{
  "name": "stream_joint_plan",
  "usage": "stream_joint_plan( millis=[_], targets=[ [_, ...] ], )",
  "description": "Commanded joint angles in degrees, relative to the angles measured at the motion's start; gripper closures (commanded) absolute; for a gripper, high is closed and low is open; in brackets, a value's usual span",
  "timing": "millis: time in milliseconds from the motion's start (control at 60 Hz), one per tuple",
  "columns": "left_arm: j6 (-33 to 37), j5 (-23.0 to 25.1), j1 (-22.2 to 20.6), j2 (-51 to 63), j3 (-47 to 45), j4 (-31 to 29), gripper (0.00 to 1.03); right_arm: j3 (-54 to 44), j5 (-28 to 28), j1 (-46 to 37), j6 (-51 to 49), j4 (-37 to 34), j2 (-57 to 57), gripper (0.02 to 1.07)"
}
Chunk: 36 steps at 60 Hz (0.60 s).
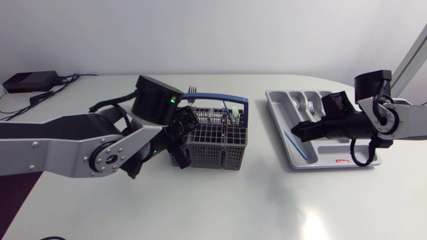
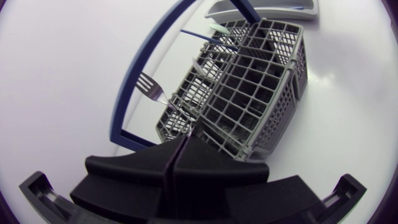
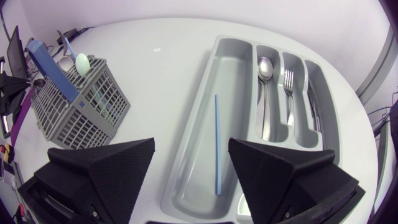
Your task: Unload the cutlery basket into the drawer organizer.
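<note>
**Left claw closed at the basket, right claw open over the organizer**

The left claw [image 2: 176, 155] has its fingers pressed flat together, hard against the near corner of the cutlery basket [image 2: 261, 106]. Whether they nip a handle is hard to tell from here. Just ahead of it a fork [image 2: 148, 85] stands tines-up, leaning out of a near cell. I judge it light, stiff and slick. A firm pinch across the flat of the handle, below the tines, should stop it twisting. Farther ahead, more cutlery fills the far cells.

The right claw [image 3: 191, 168] gapes wide, holding nothing, over the drawer organizer [image 3: 239, 112] on the counter [image 3: 161, 81]. Beneath it, between the fingers, a thin blue stick [image 3: 217, 143] lies in the long compartment. Ahead, a spoon [image 3: 265, 74] and a second fork [image 3: 288, 81] lie in separate narrow slots.
</note>
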Motion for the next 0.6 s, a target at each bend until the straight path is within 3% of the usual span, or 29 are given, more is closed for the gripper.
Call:
stream_joint_plan(
  millis=[0, 400, 583],
  targets=[
    [1.2, -0.9, -0.6, -3.2, -2.4, 1.5, 0.9, -1.3, -0.3, 0.7, -0.8, -0.1, -1.5, 0.21],
    [6.1, -2.1, -3.7, -13.1, -10.8, 18.2, 0.9, -2.2, -0.1, 2.6, -0.5, -0.1, -3.6, 0.21],
    [8.3, -2.1, -5.0, -18.7, -13.1, 22.5, 0.9, -2.3, 0.0, 3.4, -0.4, -0.1, -3.9, 0.21]
  ],
)
